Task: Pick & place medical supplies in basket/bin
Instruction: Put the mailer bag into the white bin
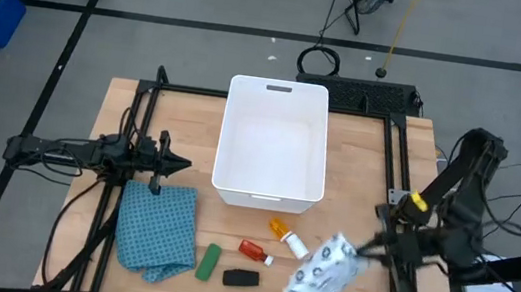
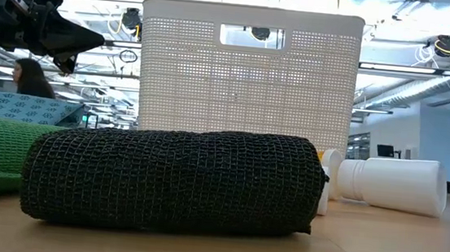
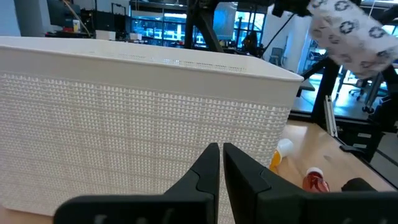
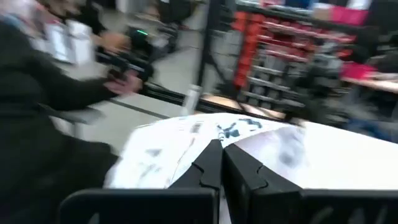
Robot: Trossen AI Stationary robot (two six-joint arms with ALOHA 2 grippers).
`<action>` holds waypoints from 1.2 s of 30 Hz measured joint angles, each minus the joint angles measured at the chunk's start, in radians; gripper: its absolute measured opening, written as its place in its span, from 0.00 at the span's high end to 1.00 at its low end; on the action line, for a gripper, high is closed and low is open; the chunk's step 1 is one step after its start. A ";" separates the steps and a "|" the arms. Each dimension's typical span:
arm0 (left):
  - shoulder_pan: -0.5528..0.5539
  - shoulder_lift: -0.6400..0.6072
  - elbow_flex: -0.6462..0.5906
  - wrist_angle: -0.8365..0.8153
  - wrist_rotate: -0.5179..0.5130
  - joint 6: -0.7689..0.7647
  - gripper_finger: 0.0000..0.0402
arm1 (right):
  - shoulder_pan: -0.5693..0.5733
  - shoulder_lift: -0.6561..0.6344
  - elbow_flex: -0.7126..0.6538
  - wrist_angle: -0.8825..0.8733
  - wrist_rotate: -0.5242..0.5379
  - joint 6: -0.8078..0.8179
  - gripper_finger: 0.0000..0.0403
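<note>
My right gripper [image 1: 364,248] is shut on the flat white printed packet [image 1: 323,271] over the table's near right part. The packet also shows in the left wrist view [image 3: 348,34], high above the tub's rim. The white tub [image 1: 273,143] stands mid-table. Near its front lie the orange pill bottle [image 1: 286,236], the red-and-white tube [image 1: 255,252], the green piece [image 1: 209,262] and the black piece [image 1: 241,279], all resting on their sides on the wood. My left gripper [image 1: 180,165] hovers shut to the left of the tub, touching nothing. My right gripper pinches the packet's edge [image 4: 211,132] between its two fingers, coming roughly level from the table's right side. The packet is lifted clear of the table and spreads out from the fingertips toward the left and near side [image 1: 308,285].
A blue checked cloth [image 1: 159,229] lies crumpled at the near left, beside the green piece. In the low view the black piece [image 2: 175,179] fills the foreground and the bottle's white cap [image 2: 391,184] lies to its right. Bare wood lies right of the tub. A person [image 2: 29,78] shows beyond the table.
</note>
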 joint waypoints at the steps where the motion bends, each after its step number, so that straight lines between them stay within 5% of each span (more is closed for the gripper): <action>1: 0.000 0.000 0.000 -0.001 0.000 -0.002 0.94 | -0.024 -0.020 0.000 -0.025 0.004 -0.014 1.00; 15: 0.000 0.000 0.000 -0.049 -0.001 -0.059 0.94 | -0.574 -0.108 0.141 -0.246 -0.443 -0.250 1.00; 22: 0.000 0.000 0.000 -0.049 -0.001 -0.052 0.94 | -0.766 -0.154 0.187 -0.276 -0.475 -0.394 1.00; 26: 0.000 0.000 0.000 -0.049 -0.001 -0.049 0.94 | -0.860 -0.184 0.234 -0.269 -0.584 -0.408 1.00; 36: 0.000 0.000 0.000 -0.050 -0.001 -0.049 0.94 | -0.921 -0.290 0.173 -0.358 -0.597 -0.369 1.00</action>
